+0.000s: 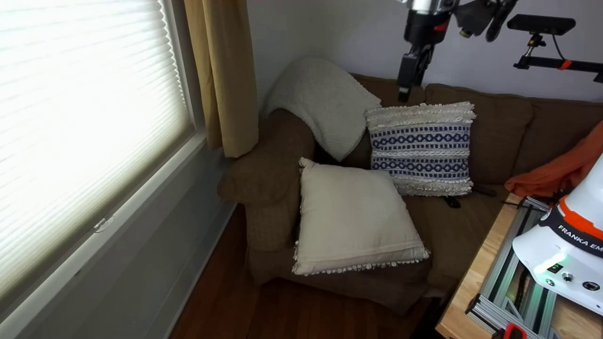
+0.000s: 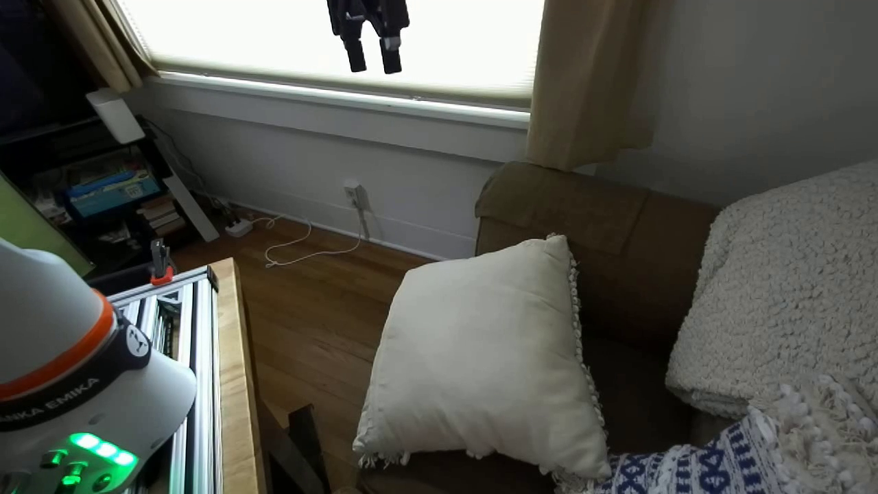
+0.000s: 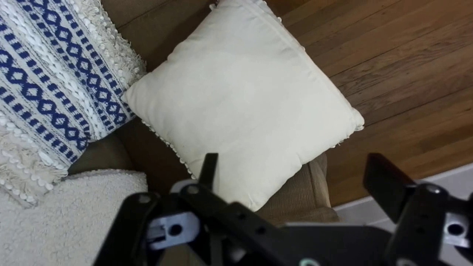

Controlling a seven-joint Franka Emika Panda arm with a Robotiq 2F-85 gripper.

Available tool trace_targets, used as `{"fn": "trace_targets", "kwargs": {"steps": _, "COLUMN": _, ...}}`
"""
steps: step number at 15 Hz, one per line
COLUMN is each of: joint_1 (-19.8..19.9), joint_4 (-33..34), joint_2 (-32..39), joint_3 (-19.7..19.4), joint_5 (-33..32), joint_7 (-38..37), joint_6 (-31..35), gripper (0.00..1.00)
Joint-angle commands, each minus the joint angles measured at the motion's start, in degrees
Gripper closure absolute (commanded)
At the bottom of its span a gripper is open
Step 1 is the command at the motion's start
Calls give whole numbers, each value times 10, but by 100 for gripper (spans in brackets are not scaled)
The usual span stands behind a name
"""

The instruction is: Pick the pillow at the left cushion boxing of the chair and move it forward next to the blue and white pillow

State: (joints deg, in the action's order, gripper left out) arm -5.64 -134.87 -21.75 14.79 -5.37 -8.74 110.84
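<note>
The cream pillow (image 1: 355,216) with a fringed edge lies on the seat of the brown chair (image 1: 273,183), beside its padded arm and overhanging the front edge. It also shows in an exterior view (image 2: 480,350) and in the wrist view (image 3: 240,99). The blue and white pillow (image 1: 421,148) leans on the backrest; one corner of the cream pillow overlaps it in the wrist view (image 3: 48,74), but I cannot tell whether they touch. My gripper (image 3: 295,159) is open and empty, well above the chair, as an exterior view (image 2: 375,67) also shows.
A white nubby throw (image 1: 325,103) drapes over the chair's back corner. An orange cloth (image 1: 565,165) lies on the seat farther along. The robot's wooden table (image 1: 494,235) stands in front of the chair. A window (image 1: 94,117) and curtain (image 1: 231,75) are beside the arm.
</note>
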Motion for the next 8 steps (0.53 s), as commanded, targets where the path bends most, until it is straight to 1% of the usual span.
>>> {"fn": "trace_targets", "kwargs": {"steps": 1, "joint_1": -11, "joint_4": 50, "joint_2": 103, "joint_3": 60, "joint_5": -56, "joint_7": -151, "joint_6": -2, "gripper": 0}}
{"fn": "trace_targets", "kwargs": {"steps": 2, "joint_1": 7, "joint_4": 57, "joint_2": 128, "joint_3": 95, "joint_5": -78, "joint_7": -197, "joint_6": -1, "gripper": 0}}
{"fn": "trace_targets", "kwargs": {"steps": 3, "joint_1": 6, "joint_4": 69, "joint_2": 154, "joint_3": 108, "joint_5": -99, "joint_7": -242, "joint_6": -7, "gripper": 0}}
{"fn": "trace_targets", "kwargs": {"steps": 4, "joint_1": 18, "joint_4": 78, "joint_2": 180, "joint_3": 129, "joint_5": -119, "joint_7": -288, "joint_6": -11, "gripper": 0}}
{"fn": "trace_targets", "kwargs": {"steps": 5, "joint_1": 20, "joint_4": 89, "joint_2": 208, "joint_3": 139, "joint_5": -141, "joint_7": -334, "joint_6": -14, "gripper": 0}}
{"fn": "trace_targets", "kwargs": {"steps": 6, "joint_1": 7, "joint_4": 105, "joint_2": 244, "joint_3": 141, "joint_5": -158, "joint_7": -380, "joint_6": -21, "gripper": 0}}
{"fn": "trace_targets", "kwargs": {"steps": 7, "joint_1": -39, "joint_4": 119, "joint_2": 280, "joint_3": 109, "joint_5": -180, "joint_7": -420, "joint_6": -24, "gripper": 0}}
{"fn": "trace_targets", "kwargs": {"steps": 8, "joint_1": -55, "joint_4": 136, "joint_2": 315, "joint_3": 102, "joint_5": -199, "joint_7": -449, "joint_6": -24, "gripper": 0}}
